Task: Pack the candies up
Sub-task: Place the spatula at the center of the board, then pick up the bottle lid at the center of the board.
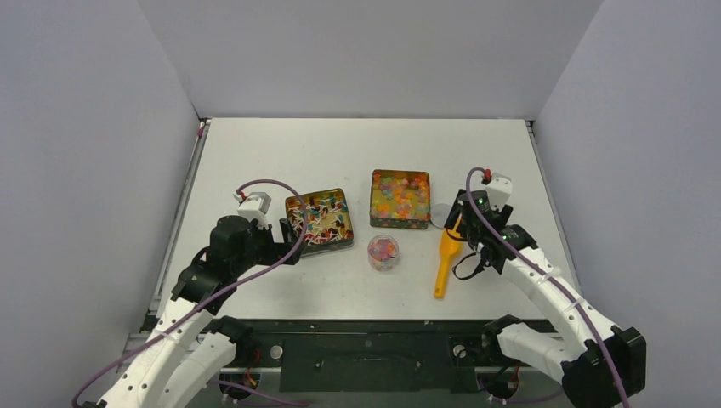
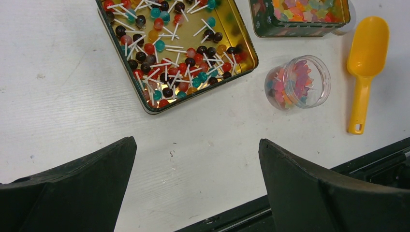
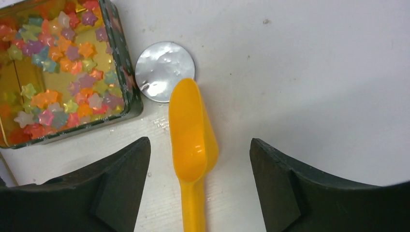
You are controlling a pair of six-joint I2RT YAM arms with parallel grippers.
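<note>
Small lollipops [image 2: 174, 58] with white sticks and red, blue and dark heads fill the left gold tin [image 1: 320, 219]. Star-shaped orange, pink and green candies [image 3: 58, 58] fill the right tin [image 1: 400, 198]. A small clear jar [image 1: 383, 252] in front of the right tin holds some star candies; it also shows in the left wrist view [image 2: 297, 82]. The orange scoop [image 1: 445, 255] lies on the table. My right gripper [image 3: 198, 145] is open, its jaws well above the bowl end of the scoop [image 3: 192, 135], not touching it. My left gripper [image 2: 197, 145] is open and empty, just near of the lollipop tin [image 2: 244, 36].
A round silver lid [image 3: 164, 70] lies flat between the star tin [image 3: 126, 67] and the scoop's tip. The black base rail [image 1: 366, 340] runs along the table's near edge. White walls enclose the table on three sides.
</note>
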